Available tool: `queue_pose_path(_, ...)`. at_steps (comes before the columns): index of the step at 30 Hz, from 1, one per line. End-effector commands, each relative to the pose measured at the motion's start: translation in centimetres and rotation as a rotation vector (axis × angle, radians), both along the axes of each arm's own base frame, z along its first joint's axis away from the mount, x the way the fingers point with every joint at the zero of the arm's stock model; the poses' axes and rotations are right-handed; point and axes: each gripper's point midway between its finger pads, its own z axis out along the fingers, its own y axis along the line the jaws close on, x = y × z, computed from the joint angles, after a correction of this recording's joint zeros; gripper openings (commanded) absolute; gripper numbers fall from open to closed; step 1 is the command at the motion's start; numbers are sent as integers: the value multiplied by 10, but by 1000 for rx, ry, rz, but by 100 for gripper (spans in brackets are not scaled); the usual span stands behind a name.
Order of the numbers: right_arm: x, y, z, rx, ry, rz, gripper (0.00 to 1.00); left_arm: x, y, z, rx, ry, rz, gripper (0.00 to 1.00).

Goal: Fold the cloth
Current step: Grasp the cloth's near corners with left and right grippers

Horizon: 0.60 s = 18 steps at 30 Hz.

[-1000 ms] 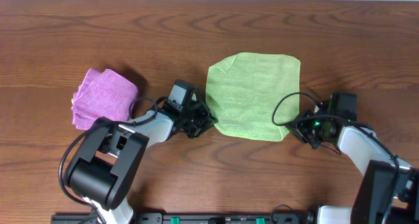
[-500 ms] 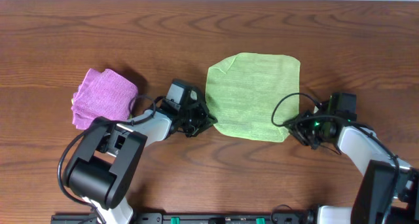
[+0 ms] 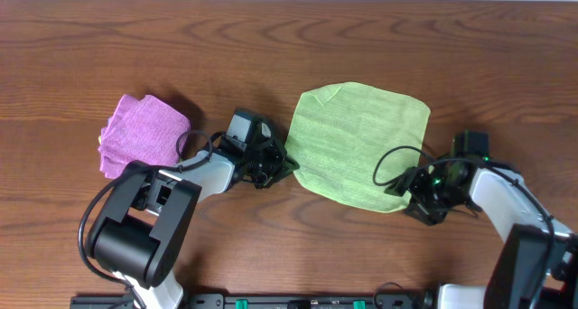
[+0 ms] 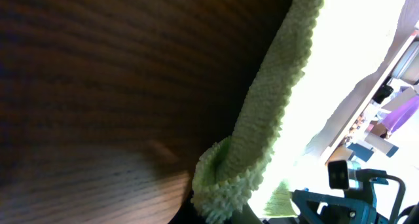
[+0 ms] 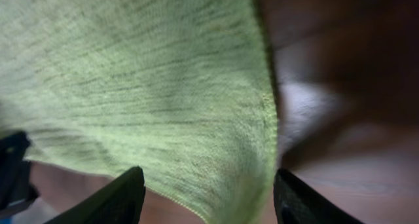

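Fingers point(image 5: 124, 196) of the right gripper point(image 3: 411, 194) stood spread wide in the right wrist view. The near corner of the green cloth point(image 3: 359, 145) hung in the gap between them without being pinched. That picture was blurred, so I could not tell whether either pad touched the fabric.

The left gripper point(image 3: 280, 167) sat at the cloth's 8 o'clock corner. In the left wrist view a bunched fold of the hem point(image 4: 219, 188) was drawn down to where the fingertips met at the bottom edge. It looked clamped on that corner, though the tips themselves barely showed.

The cloth lay mostly flat on the table point(image 3: 81, 47), a little toward 3 o'clock of centre. Its 11 o'clock corner was turned over. A pink cloth point(image 3: 143, 133) sat crumpled well apart at 9 o'clock.

I judged the green cloth to be light, soft and limp, with a nubby weave that should grip well and not slip. It would sag and crease wherever it was unsupported, so one pinch would only drag it. The sound holds were the two near corners, at 8 and 4 o'clock. The pinch should sit just inside the hem and catch a single layer, so the edge could travel level toward 12 o'clock.
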Motion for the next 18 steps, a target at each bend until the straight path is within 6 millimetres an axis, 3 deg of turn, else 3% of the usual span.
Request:
queue_pose_path(1, 25, -23, 25, -146, -102, 50, 64, -5, 3, -6, 6, 11, -12, 6)
queue_pose_path(6, 32, -30, 44, -185, -120, 59, 65, -5, 3, -6, 5, 11, -12, 6)
queue_pose_path(18, -5, -30, 39, -193, 36, 75, 69, -5, 2, -5, 0, 13, -16, 6)
